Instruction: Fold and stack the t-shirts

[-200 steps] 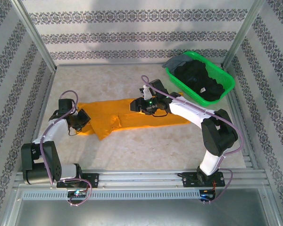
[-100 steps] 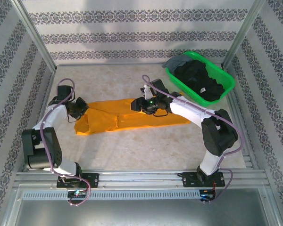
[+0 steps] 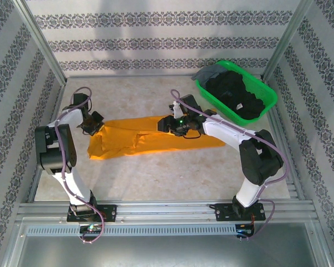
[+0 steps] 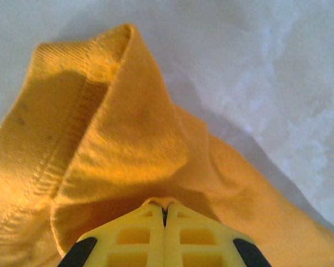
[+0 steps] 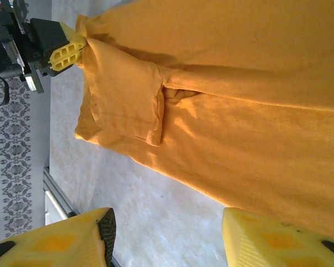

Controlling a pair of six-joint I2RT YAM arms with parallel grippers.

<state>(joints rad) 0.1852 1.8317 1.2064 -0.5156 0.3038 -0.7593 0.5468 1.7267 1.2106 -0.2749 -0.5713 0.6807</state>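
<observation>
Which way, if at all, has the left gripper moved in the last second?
Yes. The left gripper moved away from the near rail toward the back wall, shut on the orange t-shirt.

Overhead from behind; wrists close (shirt (image 3: 150, 143) shared)

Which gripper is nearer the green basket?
Right. The right gripper is over the middle of the orange t-shirt, short of the green basket; the left gripper pinches its far end.

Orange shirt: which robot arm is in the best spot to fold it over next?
Left, probably. The left claw is shut on one end of the orange shirt, so it can carry that end over. The right claw hangs open above the middle, gripping nothing.
</observation>
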